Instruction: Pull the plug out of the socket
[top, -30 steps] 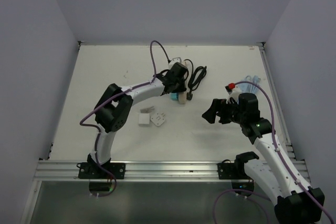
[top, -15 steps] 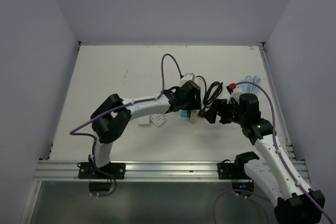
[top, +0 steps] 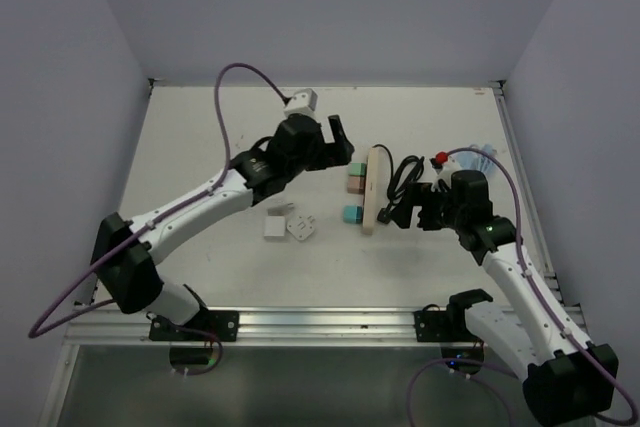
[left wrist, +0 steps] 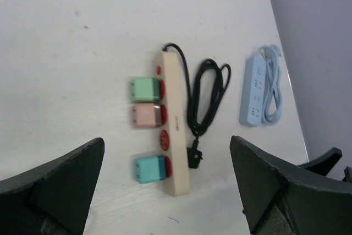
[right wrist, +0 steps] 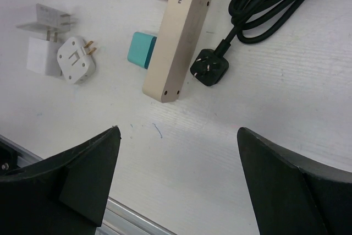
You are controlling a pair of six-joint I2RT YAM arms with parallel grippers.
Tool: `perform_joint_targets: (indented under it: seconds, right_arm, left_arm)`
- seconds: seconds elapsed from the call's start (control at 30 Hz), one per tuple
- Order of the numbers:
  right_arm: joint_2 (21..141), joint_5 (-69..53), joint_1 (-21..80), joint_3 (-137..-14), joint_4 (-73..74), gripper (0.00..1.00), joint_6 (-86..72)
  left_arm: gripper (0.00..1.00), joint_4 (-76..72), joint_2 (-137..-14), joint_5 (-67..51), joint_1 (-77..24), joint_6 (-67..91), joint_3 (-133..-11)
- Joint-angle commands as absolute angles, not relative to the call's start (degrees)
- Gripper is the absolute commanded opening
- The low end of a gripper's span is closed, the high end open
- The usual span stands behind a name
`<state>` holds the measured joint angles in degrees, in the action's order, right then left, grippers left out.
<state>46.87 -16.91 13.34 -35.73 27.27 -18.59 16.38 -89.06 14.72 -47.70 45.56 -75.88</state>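
Both released and empty; right gripper (right wrist: 179,131) should be pinning the beige plastic socket strip (right wrist: 181,37) mid-frame, left gripper (top: 338,143) tugging 1 teal cube plug (right wrist: 142,49) straight.

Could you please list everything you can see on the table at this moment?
table: 1, white, under everything
beige power strip: 1, centre of the table, one red socket free
green plug: 1, plugged into the strip, far end
pink plug: 1, plugged in beside the green one
teal plug: 1, plugged in at the near end
black cord: 1, coiled right of the strip, its plug lying loose
blue power strip: 1, light blue, far right, with its cord
loose white plugs: 3, together left of the strip
left pincer: 1, black, open, raised left of the strip
right pincer: 1, black, open, raised right of the strip's near end
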Motion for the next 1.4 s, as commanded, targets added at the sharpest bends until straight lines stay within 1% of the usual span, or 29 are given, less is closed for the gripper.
perform_joint_targets:
  seconds: [0.0, 0.13, 0.17, 0.3, 0.37, 0.47, 0.53, 0.57, 0.63, 0.77, 0.83, 0.87, 1.0, 1.03, 1.1, 1.23, 1.37]
  right_arm:
    - [50.9, -13.1, 14.6, -40.9, 29.5, 0.90, -19.9]
    - [56.9, -7.8, 18.2, -45.9, 30.4, 0.88, -21.6]
    - [58.3, -3.7, 20.5, -46.7, 30.6, 0.88, -22.8]
    - [66.5, 5.5, 26.0, -51.2, 30.0, 0.88, -25.7]
    - [72.6, 10.0, 29.0, -53.7, 31.2, 0.88, -27.0]
    - [79.8, 13.4, 32.2, -59.1, 32.9, 0.88, -28.6]
    - [83.7, 17.0, 33.7, -61.8, 33.0, 0.87, -30.5]
    - [84.8, 17.4, 33.7, -62.5, 32.5, 0.84, -30.8]
    - [87.4, 18.7, 33.9, -64.7, 32.3, 0.82, -32.2]
    - [95.3, 20.4, 34.5, -69.4, 34.4, 0.81, -33.5]
    - [96.9, 20.7, 35.0, -70.2, 33.6, 0.80, -34.3]
    - [97.6, 20.8, 35.1, -70.1, 32.8, 0.77, -34.6]
    - [102.1, 22.1, 35.2, -71.0, 33.4, 0.73, -35.9]
    - [102.6, 22.3, 35.1, -70.9, 33.5, 0.69, -36.2]
    - [103.4, 22.3, 35.2, -70.2, 32.7, 0.66, -36.3]
    - [104.8, 22.0, 35.2, -70.0, 32.2, 0.54, -36.2]
    - [105.6, 21.4, 35.1, -69.1, 30.5, 0.46, -36.4]
  left_arm:
    - [1.00, 17.1, -80.0, 13.5, -38.4, 36.9, -69.5]
    - [0.99, 22.5, -73.9, 15.2, -30.1, 29.8, -66.2]
    - [1.00, 24.9, -72.6, 16.2, -27.5, 29.2, -65.3]
    - [1.00, 25.1, -61.8, 20.6, -24.6, 27.1, -55.1]
    - [1.00, 24.5, -56.4, 23.3, -24.2, 26.5, -49.4]
    - [1.00, 24.3, -50.9, 25.6, -24.1, 25.9, -43.7]
    - [1.00, 24.8, -49.5, 25.8, -24.2, 25.5, -42.5]
    - [1.00, 25.1, -48.7, 26.0, -24.2, 25.1, -42.5]
    - [1.00, 25.2, -48.3, 26.9, -24.2, 25.0, -42.4]
    - [1.00, 24.4, -48.7, 26.5, -24.1, 24.5, -43.0]
    - [1.00, 25.0, -49.0, 27.0, -24.1, 24.4, -43.2]
    - [1.00, 25.0, -49.1, 26.8, -24.1, 24.3, -43.1]
    - [1.00, 24.8, -48.4, 25.6, -24.0, 24.2, -42.7]
    - [1.00, 24.6, -48.3, 25.6, -24.0, 24.2, -42.7]
    - [1.00, 24.7, -48.3, 25.3, -24.0, 24.3, -42.7]
    - [1.00, 24.5, -48.6, 24.5, -24.0, 24.2, -42.6]
    - [1.00, 24.5, -48.6, 24.5, -23.8, 24.2, -42.6]
